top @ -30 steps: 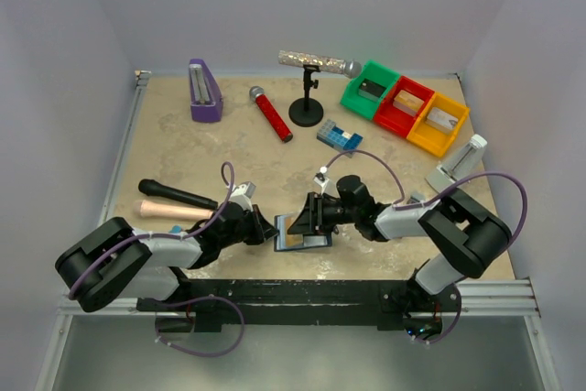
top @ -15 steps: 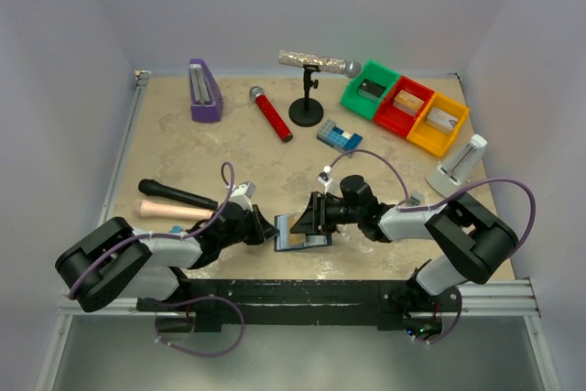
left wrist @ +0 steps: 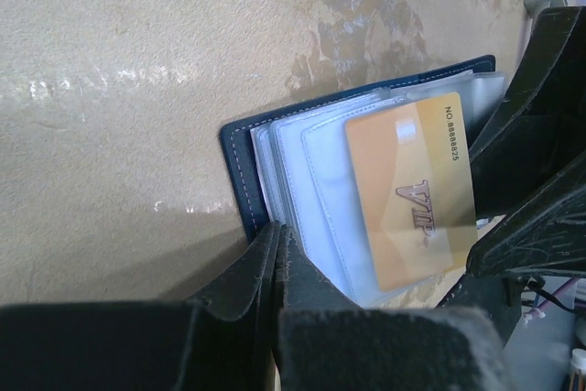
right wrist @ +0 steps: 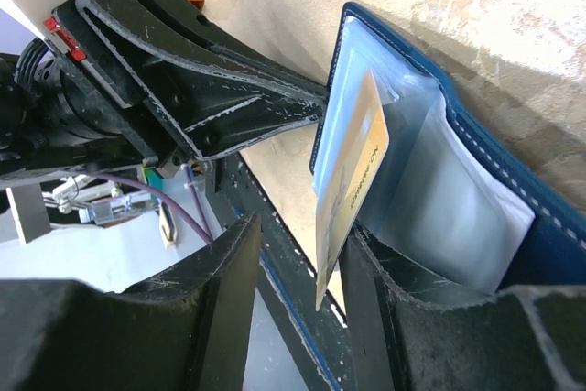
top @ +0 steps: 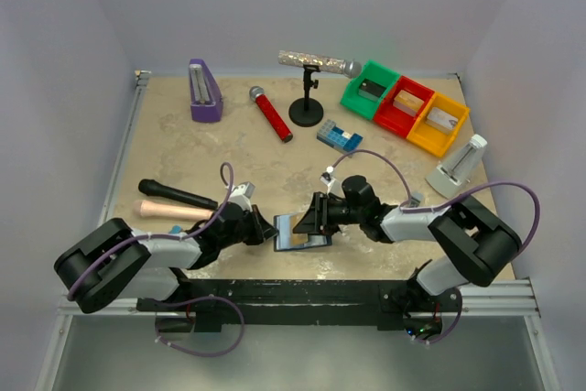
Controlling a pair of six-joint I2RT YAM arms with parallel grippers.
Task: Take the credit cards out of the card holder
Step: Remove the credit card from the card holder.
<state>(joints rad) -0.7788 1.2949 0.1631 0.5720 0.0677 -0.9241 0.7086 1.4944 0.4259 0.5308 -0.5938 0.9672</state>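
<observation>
The card holder point(top: 302, 237) is a dark-blue wallet lying open near the table's front edge, its clear sleeves fanned out. My left gripper point(top: 273, 231) is shut on the left edge of the card holder point(left wrist: 240, 162), fingertips point(left wrist: 275, 240) pressed together. A gold credit card point(left wrist: 412, 190) marked VIP sticks partway out of a sleeve. My right gripper point(top: 309, 219) is open around that gold card point(right wrist: 352, 171). The card rests against one finger point(right wrist: 366, 254), and a gap separates it from the other finger. Any other credit cards are hidden in the sleeves point(right wrist: 458, 217).
A black-handled tool and a wooden handle point(top: 174, 203) lie just behind my left arm. Farther back are a blue-and-white brick block point(top: 339, 137), a microphone stand point(top: 307, 107), a red microphone point(top: 271, 114), a purple box point(top: 203, 91) and green, red and orange bins point(top: 403, 107). The front rail point(top: 302, 286) is just below the wallet.
The right gripper's jaws have narrowed slightly around the gold card and the right wrist has shifted a little. The left gripper and the wallet have stayed put.
</observation>
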